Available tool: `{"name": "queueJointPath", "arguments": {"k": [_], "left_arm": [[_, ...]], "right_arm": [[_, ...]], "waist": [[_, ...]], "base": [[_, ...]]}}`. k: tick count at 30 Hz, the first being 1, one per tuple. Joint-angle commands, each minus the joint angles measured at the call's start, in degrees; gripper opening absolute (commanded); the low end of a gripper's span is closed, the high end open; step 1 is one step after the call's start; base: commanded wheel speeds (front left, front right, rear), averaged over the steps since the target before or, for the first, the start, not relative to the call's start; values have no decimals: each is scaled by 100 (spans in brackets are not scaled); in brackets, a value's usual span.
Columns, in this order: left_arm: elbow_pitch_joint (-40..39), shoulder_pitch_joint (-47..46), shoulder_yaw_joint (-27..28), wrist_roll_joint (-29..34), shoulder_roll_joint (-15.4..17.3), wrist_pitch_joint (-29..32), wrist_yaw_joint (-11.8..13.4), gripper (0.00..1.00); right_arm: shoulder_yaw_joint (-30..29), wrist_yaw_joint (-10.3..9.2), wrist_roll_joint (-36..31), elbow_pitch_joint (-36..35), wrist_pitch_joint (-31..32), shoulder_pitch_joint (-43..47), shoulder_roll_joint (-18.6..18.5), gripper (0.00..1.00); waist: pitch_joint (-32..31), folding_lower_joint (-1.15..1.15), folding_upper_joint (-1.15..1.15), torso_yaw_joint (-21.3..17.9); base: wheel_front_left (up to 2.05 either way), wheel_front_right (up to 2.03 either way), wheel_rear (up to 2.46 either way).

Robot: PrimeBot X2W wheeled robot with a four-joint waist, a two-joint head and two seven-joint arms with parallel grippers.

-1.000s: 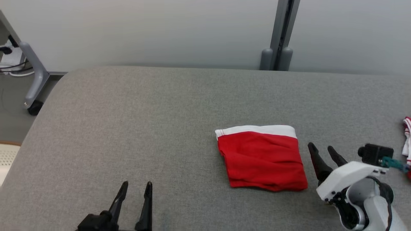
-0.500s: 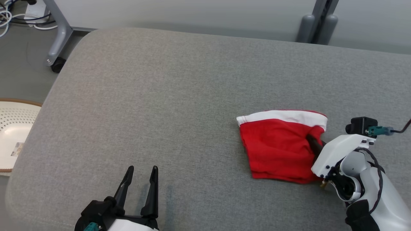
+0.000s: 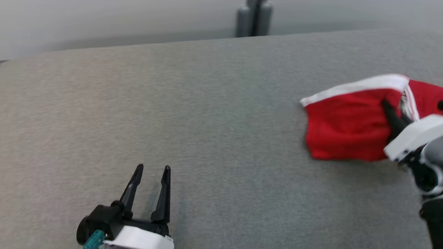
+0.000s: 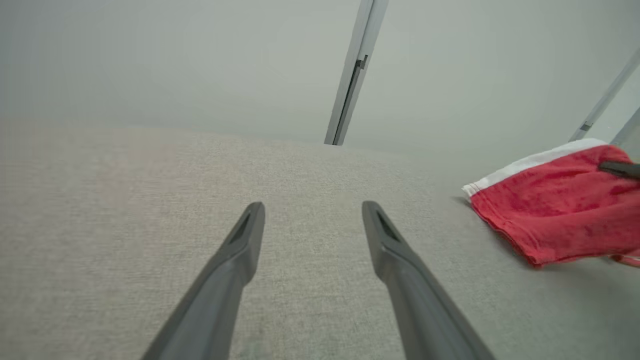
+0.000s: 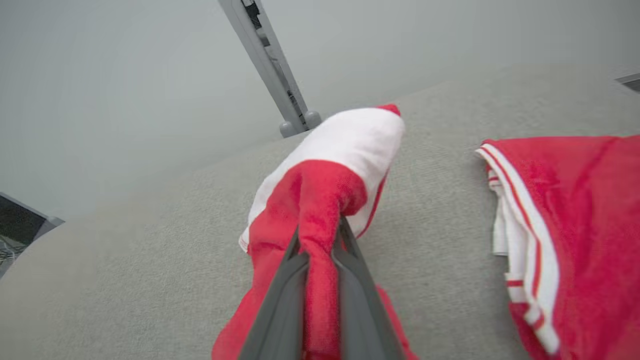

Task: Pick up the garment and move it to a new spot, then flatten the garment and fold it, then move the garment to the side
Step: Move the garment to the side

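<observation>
The folded red garment point(image 3: 346, 124) with a white waistband lies at the right of the grey padded table point(image 3: 207, 103). My right gripper point(image 3: 389, 107) is shut on its right edge. In the right wrist view the red cloth point(image 5: 320, 210) is pinched between the two fingers and bunches up over them. The garment's left corner point(image 4: 555, 205) rests on the table in the left wrist view. My left gripper point(image 3: 152, 169) stands open at the lower left, well away from the garment, its fingers point(image 4: 240, 250) apart over bare table.
A second red garment with white striped trim point(image 5: 575, 235) lies just right of the held one, also at the right edge point(image 3: 427, 95) of the head view. A grey post point(image 3: 254, 19) stands behind the table's far edge.
My right gripper has closed on the garment's right edge and dragged it rightward toward the second garment. The head camera has swung right. The left gripper stays open.
</observation>
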Motion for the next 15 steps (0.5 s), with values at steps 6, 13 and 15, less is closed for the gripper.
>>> {"name": "queueJointPath", "arguments": {"k": [6,13,15], "left_arm": [[144,-450,-63,270,31,-26,-184,100],[288,-500,-54,341,27,-26,-186,100],[293,-449,-8,313,26,-26,-169,100]], "right_arm": [[-289,4,-381,335,453,-1029,-572,0],[-630,4,-960,1205,779,-1694,-1205,23],[-601,4,-1291,1352,707,-1739,-1433,100]], "waist": [[761,0,0,-615],[1088,0,0,-445],[1109,0,0,-418]], "base": [[0,0,0],[0,0,0],[0,0,0]]}}
